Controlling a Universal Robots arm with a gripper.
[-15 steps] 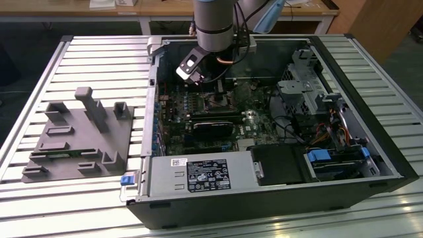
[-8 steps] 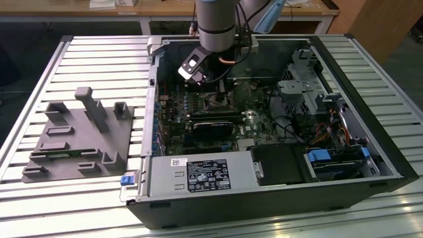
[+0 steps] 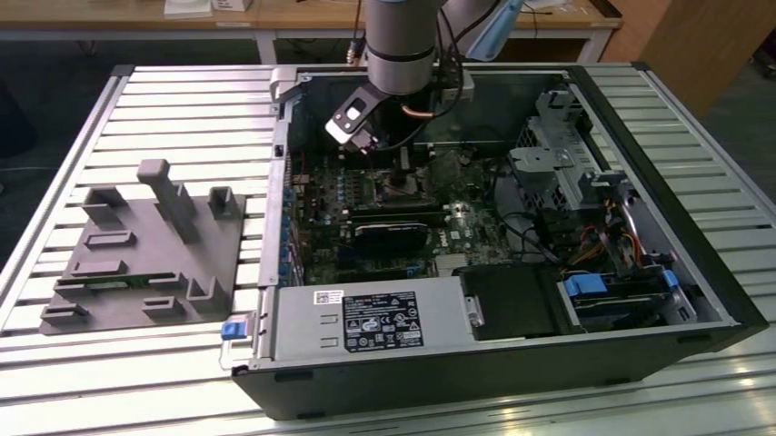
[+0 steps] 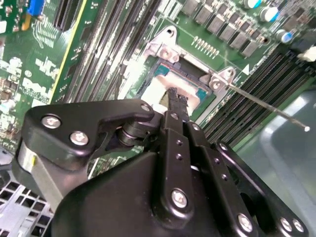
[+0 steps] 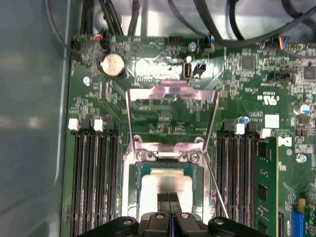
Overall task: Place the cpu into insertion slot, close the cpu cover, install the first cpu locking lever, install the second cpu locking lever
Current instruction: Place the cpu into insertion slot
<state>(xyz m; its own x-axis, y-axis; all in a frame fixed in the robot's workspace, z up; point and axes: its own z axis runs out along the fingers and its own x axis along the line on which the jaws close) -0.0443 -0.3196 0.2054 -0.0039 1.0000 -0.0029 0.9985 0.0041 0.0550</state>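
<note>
A: Claw [image 5: 168, 198] state?
B: In both wrist views the fingers are seen pressed together, w/ nothing clamped btwn them. Tips are held at the top face of the cpu [image 5: 163, 182]; contact can't be told.
A: Cpu pos.?
B: It's laid flat in the insertion slot [image 5: 130, 186]. The cpu cover [image 5: 173, 94] is swung up, off the slot. A thin lever [image 5: 216, 190] is raised beside it.
A: Ext. view?
B: The arm [image 3: 401, 36] is seen inside the open pc case [image 3: 485, 381] on the slatted counter [image 3: 182, 109]. A grey fixture [image 3: 145, 245] is set at the exterior view's left.
</note>
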